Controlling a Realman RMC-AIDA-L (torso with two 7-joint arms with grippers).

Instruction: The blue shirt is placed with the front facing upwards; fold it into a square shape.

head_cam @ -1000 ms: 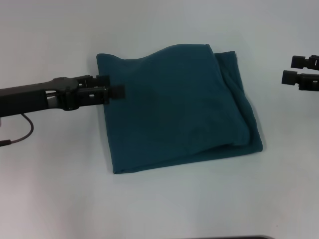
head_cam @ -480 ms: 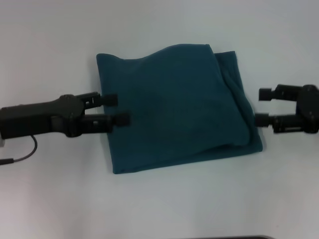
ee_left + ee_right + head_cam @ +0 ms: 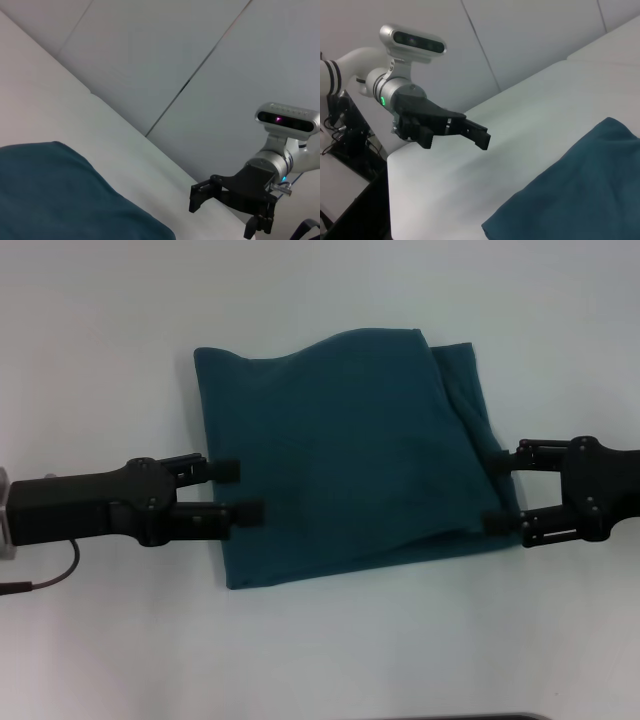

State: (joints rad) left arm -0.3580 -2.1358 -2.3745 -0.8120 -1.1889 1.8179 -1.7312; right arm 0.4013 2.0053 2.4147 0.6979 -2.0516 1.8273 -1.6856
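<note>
Left claw (image 3: 238,490), black and spread wide, straddles the left edge of the dark teal-blue cotton shirt (image 3: 350,450), folded mid-tabletop (image 3: 100,340). Soft, light and limp, it should be pinched at edges. Right claw (image 3: 500,492) gapes wide at its right edge.

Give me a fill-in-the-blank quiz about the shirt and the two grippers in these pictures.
1. The blue shirt lies folded on a ____ table.
2. The left gripper has its fingers ____ at the shirt's left edge.
3. The right gripper is at the shirt's ____ edge, fingers open.
4. The shirt's upper face shows ____ lettering.

Missing words: white; open; right; no
</note>
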